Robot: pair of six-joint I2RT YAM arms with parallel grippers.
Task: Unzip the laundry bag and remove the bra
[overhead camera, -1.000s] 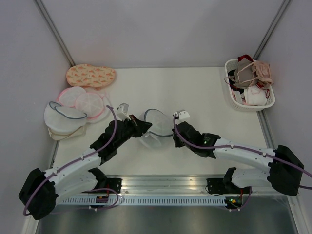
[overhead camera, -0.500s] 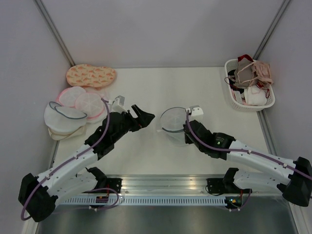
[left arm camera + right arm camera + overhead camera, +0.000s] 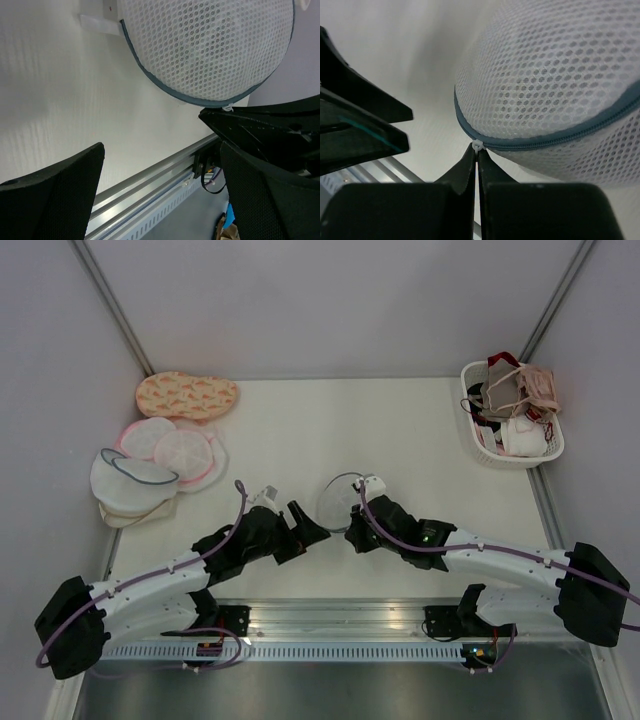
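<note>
Right gripper is clamped on the small white zipper pull of the laundry bag, propping it on edge on the table, apparently to draw the zip, while the left gripper hovers spread wide beside it.

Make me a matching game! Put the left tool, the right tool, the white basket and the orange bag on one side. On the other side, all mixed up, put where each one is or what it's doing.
Things:
1. left tool
2. right tool
3. white basket
4. orange bag

Clues:
A. at the far right of the table, holding bras
B. shut on the zipper pull of the laundry bag
C. lying flat in the far left corner
D. open, holding nothing

Pairs: 1-D, 2-B, 3-A, 4-C.
</note>
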